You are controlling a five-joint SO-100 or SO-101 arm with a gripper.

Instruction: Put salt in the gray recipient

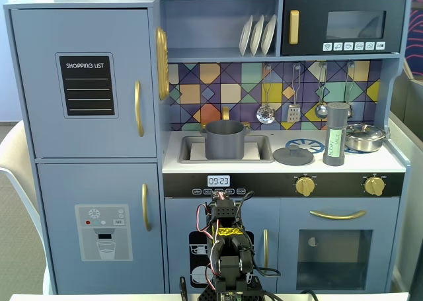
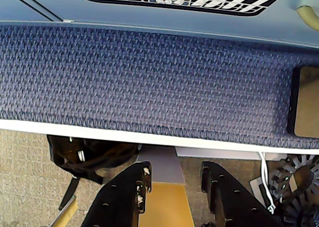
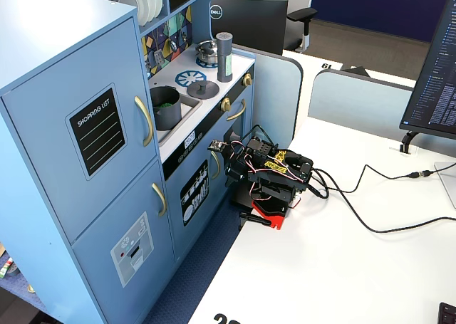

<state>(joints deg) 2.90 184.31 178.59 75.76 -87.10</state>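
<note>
The gripper [image 2: 172,179] shows in the wrist view as two black fingers [image 2: 124,197] a little spread, with nothing between them; below lies a blue woven strip and the floor. In both fixed views the arm [image 3: 267,178] is folded low at the edge of the white table [image 3: 342,267], in front of the toy kitchen [image 1: 86,149], well apart from the counter.

The salt [image 1: 336,134] is one tall slim gray shaker with a pale green label that reads "SALT" from top to bottom. It stands upright on the stove top, between the flat gray lid [image 1: 293,155] and the shiny silver pan [image 1: 365,137]. The gray recipient [image 1: 225,139] is one matte gray pot with a rolled rim, standing in the sink, left of the lid in this view.

Three white plates [image 1: 258,35] stand on the shelf, and four utensils [image 1: 294,96] hang on the tiled wall. Two gold knobs [image 1: 305,185] are on the front. The door board [image 1: 86,85] reads "SHOPPING LIST", the clock [image 1: 218,180] shows "09:23", and a monitor [image 3: 246,18] carries a Dell logo.
</note>
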